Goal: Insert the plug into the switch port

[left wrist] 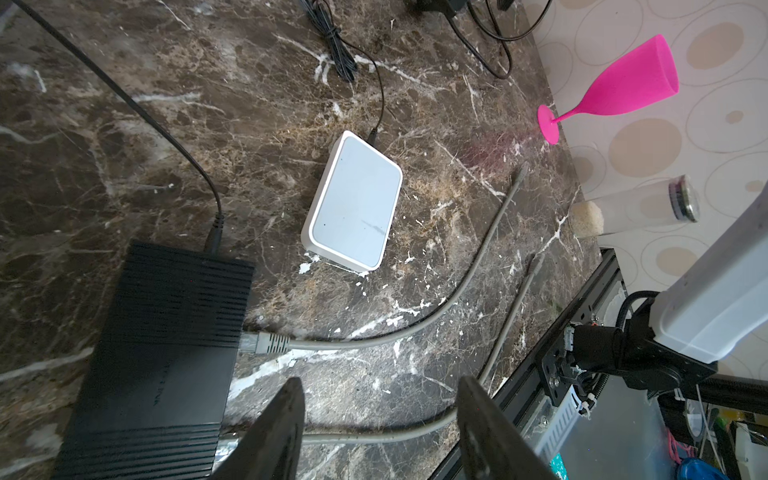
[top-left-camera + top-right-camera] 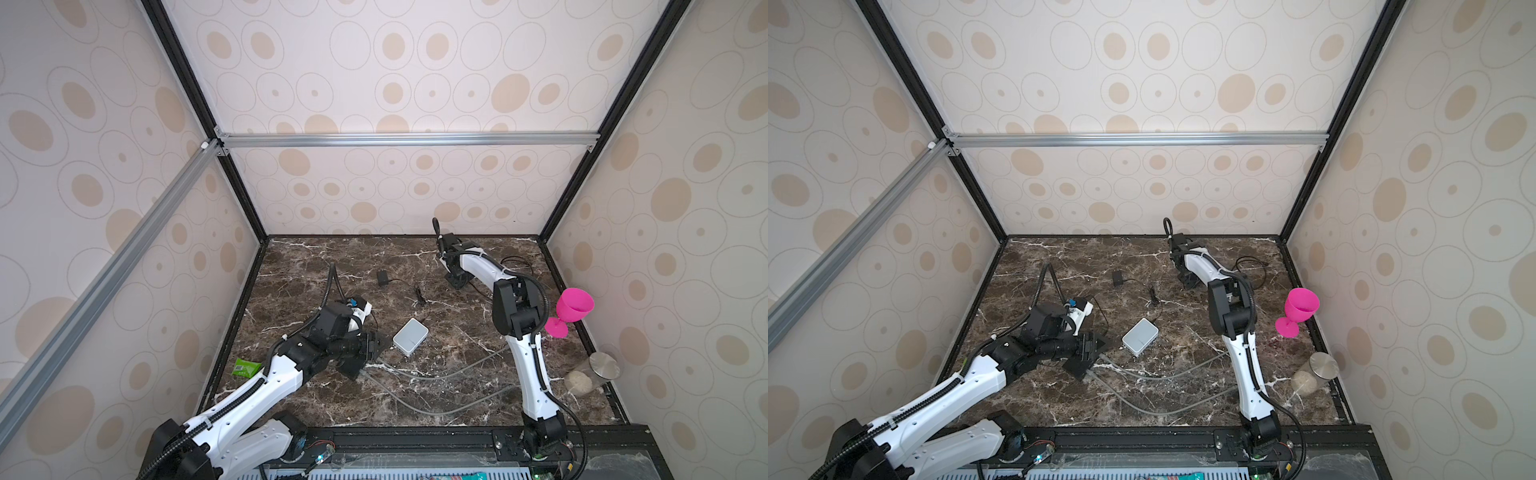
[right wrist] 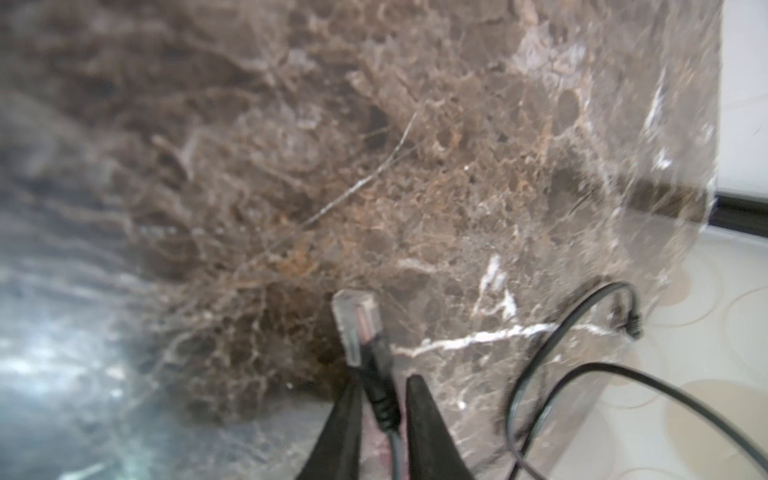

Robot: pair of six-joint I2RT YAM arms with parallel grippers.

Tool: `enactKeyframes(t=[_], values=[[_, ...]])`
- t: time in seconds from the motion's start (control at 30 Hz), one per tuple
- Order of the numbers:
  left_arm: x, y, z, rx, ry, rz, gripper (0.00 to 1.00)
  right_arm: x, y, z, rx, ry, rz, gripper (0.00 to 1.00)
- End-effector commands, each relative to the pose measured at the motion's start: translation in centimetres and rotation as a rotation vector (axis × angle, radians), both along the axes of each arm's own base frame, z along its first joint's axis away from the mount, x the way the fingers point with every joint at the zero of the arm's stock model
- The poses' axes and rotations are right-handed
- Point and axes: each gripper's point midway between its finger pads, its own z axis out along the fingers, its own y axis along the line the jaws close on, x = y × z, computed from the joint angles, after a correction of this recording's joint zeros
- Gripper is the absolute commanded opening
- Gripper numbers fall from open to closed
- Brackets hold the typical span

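black switch (image 1: pixel 158 353) lies at the front left of the marble table (image 2: pixel 457 332). the left gripper (image 1: pixel 380 382) hovers beside it, jaws half open astride a grey cable (image 1: pixel 374 436), gripping nothing. far back on the right, the clear plug (image 3: pixel 357 324) pokes out of the right gripper (image 3: pixel 383 380), jaws nearly closed; whether they pinch its black boot i cannot tell.

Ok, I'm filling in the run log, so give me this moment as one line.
phase: plug pickup | right gripper: jaws astride plug boot, grip unconfirmed | left gripper: open beside black switch | plug: not inserted
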Motion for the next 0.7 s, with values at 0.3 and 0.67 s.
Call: enactKeyframes(t=[0.3, 0.67], values=[[1.5, -0.7, 5.1, -0.041, -0.115, -0.012, 0.58, -4.7, 3.8, 6.9, 0.297, -0.034, -0.072, 0.0], [-0.7, -2.3, 11.2, -0.169, -0.403, -0.232, 0.57, -24.2, 11.1, 15.5, 0.975, 0.272, 0.051, 0.0]])
